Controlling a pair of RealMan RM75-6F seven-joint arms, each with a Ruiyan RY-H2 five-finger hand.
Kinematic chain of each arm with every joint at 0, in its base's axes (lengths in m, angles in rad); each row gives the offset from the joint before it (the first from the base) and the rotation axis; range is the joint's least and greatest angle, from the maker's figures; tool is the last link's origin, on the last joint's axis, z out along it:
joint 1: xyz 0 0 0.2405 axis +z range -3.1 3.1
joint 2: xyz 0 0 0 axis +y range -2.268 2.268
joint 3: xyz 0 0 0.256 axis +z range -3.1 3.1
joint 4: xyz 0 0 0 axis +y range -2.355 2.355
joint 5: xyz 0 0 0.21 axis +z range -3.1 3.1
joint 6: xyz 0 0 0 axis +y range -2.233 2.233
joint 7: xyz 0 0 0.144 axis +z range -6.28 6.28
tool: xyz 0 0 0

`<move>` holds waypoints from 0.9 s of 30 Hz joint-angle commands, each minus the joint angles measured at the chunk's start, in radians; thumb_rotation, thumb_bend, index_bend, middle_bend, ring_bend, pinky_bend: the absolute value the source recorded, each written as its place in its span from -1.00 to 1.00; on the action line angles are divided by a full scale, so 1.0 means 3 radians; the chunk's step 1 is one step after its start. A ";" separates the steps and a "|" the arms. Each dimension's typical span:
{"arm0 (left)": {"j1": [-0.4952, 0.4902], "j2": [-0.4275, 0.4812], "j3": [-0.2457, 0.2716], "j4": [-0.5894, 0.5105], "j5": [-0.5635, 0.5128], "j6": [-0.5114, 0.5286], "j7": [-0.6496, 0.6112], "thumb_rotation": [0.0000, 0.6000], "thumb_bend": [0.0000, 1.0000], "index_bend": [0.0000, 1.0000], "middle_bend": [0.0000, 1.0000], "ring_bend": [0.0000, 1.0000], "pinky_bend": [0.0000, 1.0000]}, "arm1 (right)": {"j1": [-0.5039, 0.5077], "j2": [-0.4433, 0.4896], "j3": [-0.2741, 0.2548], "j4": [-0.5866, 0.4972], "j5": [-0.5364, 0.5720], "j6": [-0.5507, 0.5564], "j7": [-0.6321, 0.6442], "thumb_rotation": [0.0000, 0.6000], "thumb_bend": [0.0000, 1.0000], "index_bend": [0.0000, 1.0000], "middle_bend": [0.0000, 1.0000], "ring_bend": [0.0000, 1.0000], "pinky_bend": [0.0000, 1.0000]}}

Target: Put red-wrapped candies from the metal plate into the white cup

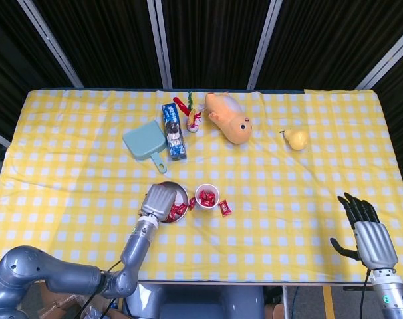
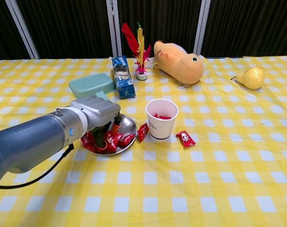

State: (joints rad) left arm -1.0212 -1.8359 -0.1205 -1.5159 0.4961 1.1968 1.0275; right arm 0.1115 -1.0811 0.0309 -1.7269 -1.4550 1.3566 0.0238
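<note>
Plate [image 2: 128,124] left of cup [image 2: 162,118]

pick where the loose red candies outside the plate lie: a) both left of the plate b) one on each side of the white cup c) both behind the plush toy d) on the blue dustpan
b: in the chest view one red candy lies between the metal plate and the white cup, and another red candy lies on the cloth on the cup's other side.
</note>
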 commanded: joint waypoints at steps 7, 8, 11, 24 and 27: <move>0.0045 0.0090 -0.0061 -0.0093 0.0161 0.0060 -0.0058 1.00 -0.19 0.03 0.20 0.69 0.87 | -0.0003 -0.0005 -0.0001 -0.0001 -0.0003 0.0006 -0.0006 1.00 -0.32 -1.00 -1.00 -1.00 -1.00; 0.0045 0.0123 -0.0086 -0.0135 0.0179 0.0082 -0.0055 1.00 -0.19 0.03 0.20 0.69 0.87 | -0.0003 -0.0005 0.0000 -0.0001 -0.0002 0.0007 -0.0004 1.00 -0.32 -1.00 -1.00 -1.00 -1.00; 0.0041 0.0219 -0.0135 -0.0262 0.0212 0.0128 -0.0025 1.00 -0.19 0.03 0.20 0.69 0.87 | -0.0002 -0.0004 -0.0001 -0.0003 0.0000 0.0003 -0.0001 1.00 -0.32 -1.00 -1.00 -1.00 -1.00; -0.0041 0.0553 -0.0457 -0.0809 0.0281 0.0282 0.0021 1.00 -0.19 0.01 0.19 0.69 0.87 | -0.0001 -0.0007 0.0000 -0.0014 -0.0002 0.0004 -0.0010 1.00 -0.32 -1.00 -1.00 -1.00 -1.00; -0.0101 0.0508 -0.0515 -0.0822 0.0334 0.0283 0.0007 1.00 -0.19 0.01 0.17 0.69 0.87 | -0.0002 -0.0008 -0.0001 -0.0013 0.0000 0.0003 -0.0008 1.00 -0.32 -1.00 -1.00 -1.00 -1.00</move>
State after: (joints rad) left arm -1.0440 -1.6773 -0.2692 -1.7614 0.5901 1.2813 1.0309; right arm 0.1109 -1.0836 0.0307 -1.7309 -1.4554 1.3578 0.0211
